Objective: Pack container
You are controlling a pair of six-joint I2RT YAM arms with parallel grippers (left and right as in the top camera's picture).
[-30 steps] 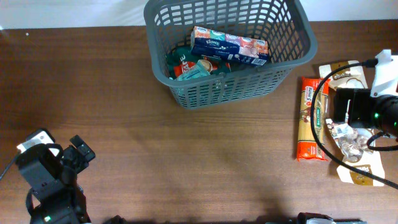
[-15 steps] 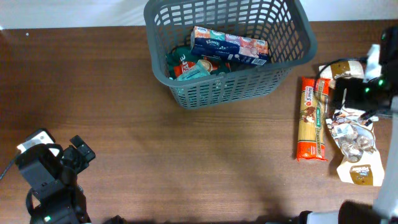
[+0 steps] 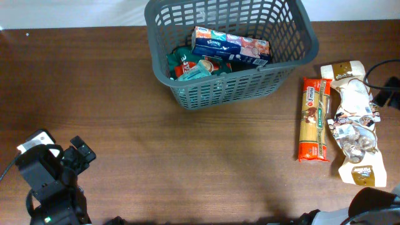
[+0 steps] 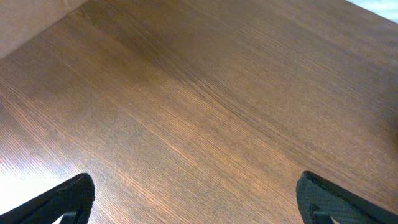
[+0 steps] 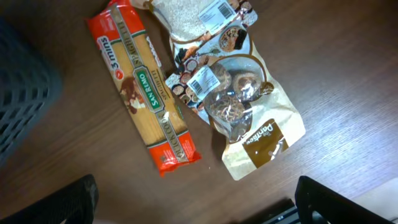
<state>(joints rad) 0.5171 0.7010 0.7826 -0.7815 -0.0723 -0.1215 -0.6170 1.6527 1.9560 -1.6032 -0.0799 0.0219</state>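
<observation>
The container point(image 3: 284, 69), a dark grey slotted basket, stands at the table's far middle. Inside lie a blue tissue box point(image 3: 230, 45) and a few other packets point(image 3: 187, 65). To its right on the table lie an orange spaghetti packet point(image 3: 313, 119) point(image 5: 144, 87) and two tan food bags point(image 3: 354, 128) point(image 5: 231, 93), side by side. My right gripper point(image 5: 199, 205) hovers open above the table just past these, with nothing between its fingers. At the near left my left gripper point(image 3: 80, 153) point(image 4: 196, 202) stands open over bare wood.
The container's dark wall point(image 5: 22, 87) fills the left edge of the right wrist view. A black cable point(image 3: 384, 65) and part of the right arm point(image 3: 390, 94) show at the right edge. Wooden table point(image 3: 187, 144) spreads between basket and left arm.
The right arm has swung off the food bags toward the right and near edge, leaving both bags uncovered. The left arm has not moved.
</observation>
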